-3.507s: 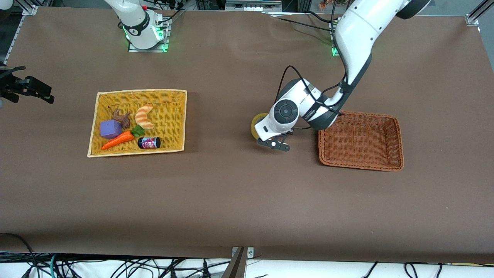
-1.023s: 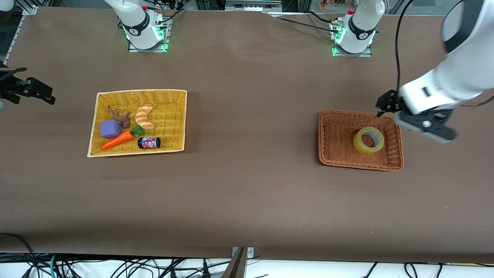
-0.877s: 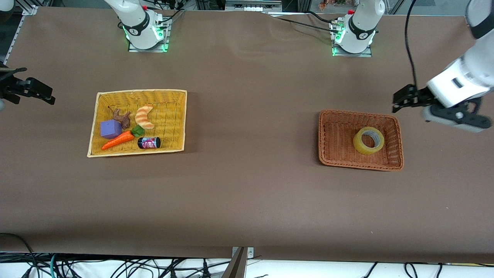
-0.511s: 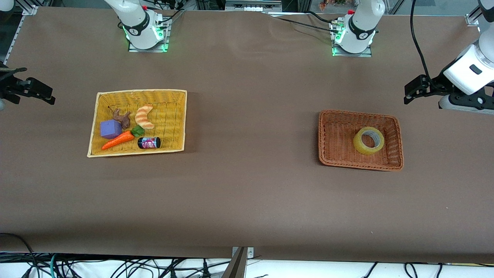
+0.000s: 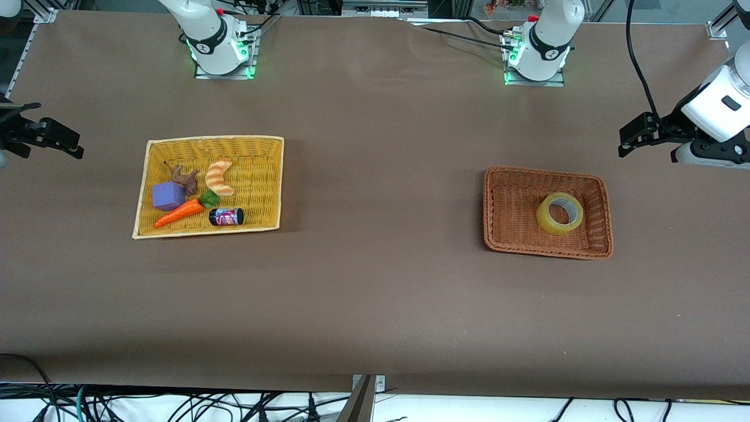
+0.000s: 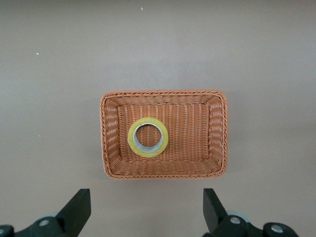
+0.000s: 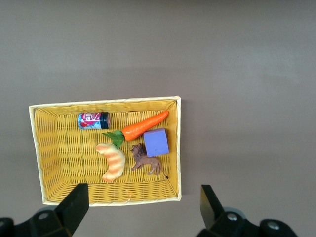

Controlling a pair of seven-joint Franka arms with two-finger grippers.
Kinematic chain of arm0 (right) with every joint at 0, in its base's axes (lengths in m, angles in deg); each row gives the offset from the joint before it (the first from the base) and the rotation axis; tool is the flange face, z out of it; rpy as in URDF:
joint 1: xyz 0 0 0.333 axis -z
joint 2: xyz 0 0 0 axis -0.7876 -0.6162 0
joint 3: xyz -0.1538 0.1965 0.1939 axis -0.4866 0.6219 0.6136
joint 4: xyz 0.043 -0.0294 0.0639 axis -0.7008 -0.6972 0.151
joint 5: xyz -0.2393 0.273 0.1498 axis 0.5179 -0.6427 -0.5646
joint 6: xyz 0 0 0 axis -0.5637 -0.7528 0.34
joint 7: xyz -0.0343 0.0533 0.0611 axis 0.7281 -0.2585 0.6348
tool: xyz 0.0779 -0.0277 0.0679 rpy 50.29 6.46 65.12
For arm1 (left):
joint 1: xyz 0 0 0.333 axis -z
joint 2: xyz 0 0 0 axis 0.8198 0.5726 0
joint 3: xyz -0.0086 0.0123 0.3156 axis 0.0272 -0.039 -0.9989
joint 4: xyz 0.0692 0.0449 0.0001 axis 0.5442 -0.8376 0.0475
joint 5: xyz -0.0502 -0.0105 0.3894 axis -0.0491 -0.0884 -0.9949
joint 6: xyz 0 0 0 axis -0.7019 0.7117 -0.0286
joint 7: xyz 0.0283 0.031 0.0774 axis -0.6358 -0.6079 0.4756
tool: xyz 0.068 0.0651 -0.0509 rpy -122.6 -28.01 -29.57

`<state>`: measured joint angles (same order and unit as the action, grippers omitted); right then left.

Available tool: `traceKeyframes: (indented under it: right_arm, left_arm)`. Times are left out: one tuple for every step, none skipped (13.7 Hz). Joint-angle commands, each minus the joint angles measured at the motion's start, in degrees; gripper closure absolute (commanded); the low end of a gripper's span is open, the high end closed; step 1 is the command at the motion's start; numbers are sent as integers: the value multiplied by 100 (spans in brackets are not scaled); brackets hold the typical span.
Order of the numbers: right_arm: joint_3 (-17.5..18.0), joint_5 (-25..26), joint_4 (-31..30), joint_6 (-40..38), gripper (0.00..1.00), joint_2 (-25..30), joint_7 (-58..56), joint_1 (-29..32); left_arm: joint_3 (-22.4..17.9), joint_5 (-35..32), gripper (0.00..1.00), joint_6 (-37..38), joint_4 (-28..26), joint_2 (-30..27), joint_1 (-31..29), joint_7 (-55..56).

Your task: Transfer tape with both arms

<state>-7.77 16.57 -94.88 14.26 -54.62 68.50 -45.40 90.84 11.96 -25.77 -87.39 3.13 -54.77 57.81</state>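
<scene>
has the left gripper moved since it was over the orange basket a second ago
Yes. The left gripper, open, has pulled away from the orange basket toward the left arm's end of the table.

front view: high, facing the robots, whole tabletop [image 5: 375, 305]
left wrist view: straight down on brown basket [image 6: 222, 128]
right wrist view: straight down on yellow basket [image 7: 49, 163]
shared: both baskets also appear in front view

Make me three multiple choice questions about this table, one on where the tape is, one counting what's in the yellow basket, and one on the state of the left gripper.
1. Where is the tape?
A. in the yellow basket
B. in the brown basket
C. on the bare table

2. How many things lie in the yellow basket?
A. three
B. seven
C. five

3. What state is the left gripper in?
A. open and empty
B. shut on the tape
C. shut on a carrot

Answers:
1 B, the roll lies flat on the brown weave.
2 C: carrot, purple block, croissant, lion figure, small can.
3 A, its fingers stand wide apart with nothing between them.
</scene>
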Motion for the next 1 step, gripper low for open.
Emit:
traceKeyframes:
  right_arm:
    - [-26,-120,108,-71,0,-26,-89,12]
  left_arm:
    - [-74,99,0,29,15,-75,50,20]
